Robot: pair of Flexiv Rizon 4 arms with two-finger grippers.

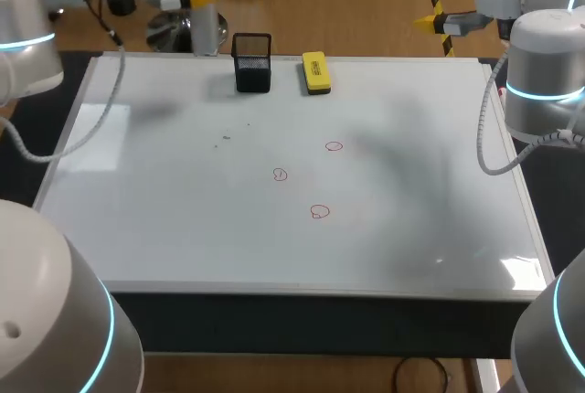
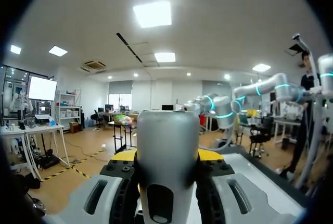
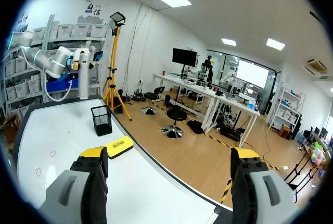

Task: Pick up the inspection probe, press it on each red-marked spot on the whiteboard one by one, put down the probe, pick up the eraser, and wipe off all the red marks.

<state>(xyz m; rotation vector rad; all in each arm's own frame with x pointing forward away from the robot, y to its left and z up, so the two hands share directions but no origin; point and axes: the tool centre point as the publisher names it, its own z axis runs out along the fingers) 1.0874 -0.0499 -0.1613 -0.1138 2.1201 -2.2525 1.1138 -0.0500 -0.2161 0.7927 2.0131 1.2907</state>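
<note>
Whiteboard (image 1: pixel 183 228), three red marks (image 1: pixel 280 175) (small loops), eraser (image 1: pixel 316 72) beside black holder (image 1: pixel 252 64)

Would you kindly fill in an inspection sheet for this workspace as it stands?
Surface: white whiteboard, three small red circle marks near its middle, few dark specks.
Job's things: silver cylindrical probe in left gripper; yellow block eraser at far edge.
Clutter: black mesh pen holder beside eraser.
Grippers: left gripper shut on probe; right gripper open, empty.
Cables: grey cable crosses board's left edge; second grey cable hangs by right edge.
Surroundings: lab with desks, chairs, shelves and a person.
</note>
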